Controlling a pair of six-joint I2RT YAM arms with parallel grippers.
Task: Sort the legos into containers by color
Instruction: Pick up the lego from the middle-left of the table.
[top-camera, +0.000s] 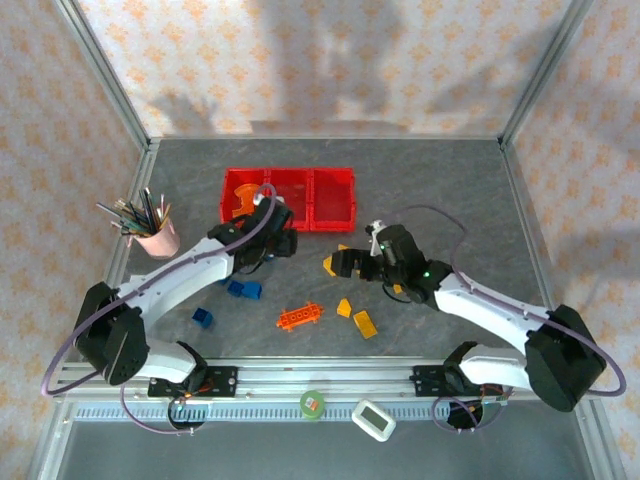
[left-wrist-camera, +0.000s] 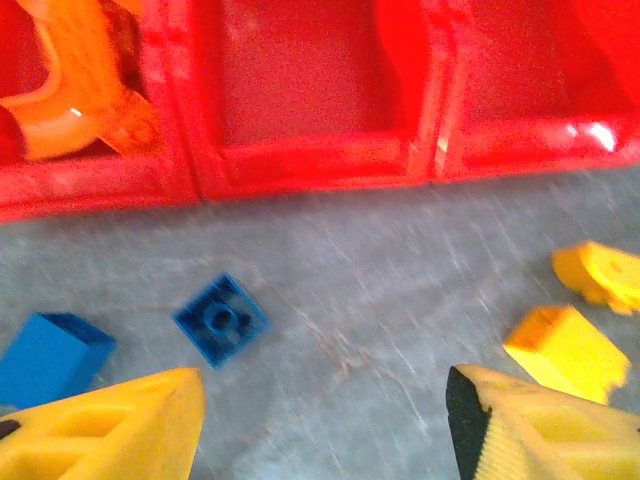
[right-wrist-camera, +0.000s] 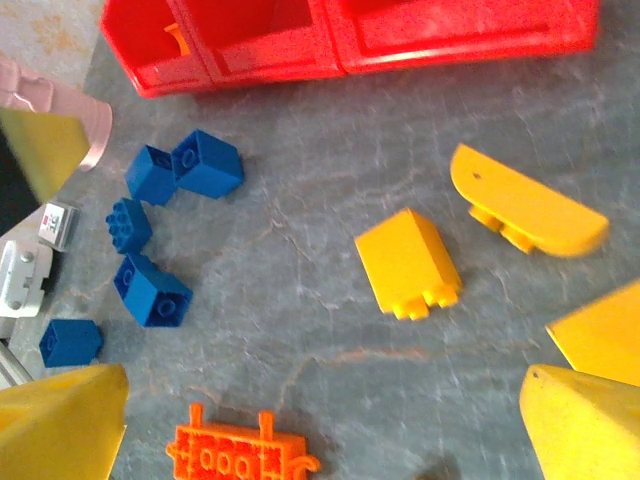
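Both jaws spread wide and empty over the grey counter

The left jaws hang just before the bright red three-bin plastic tray, yellow fingertips well apart, with a small dark blue square brick lying untouched on the counter ahead of them. The right jaws are even wider and grip nothing, near a flat orange holed plate, a yellow wedge brick and a yellow half-round plate. The left wrist view reveals an orange curved arch in the leftmost bin; the right wrist view adds clustered blue cubes near the tray
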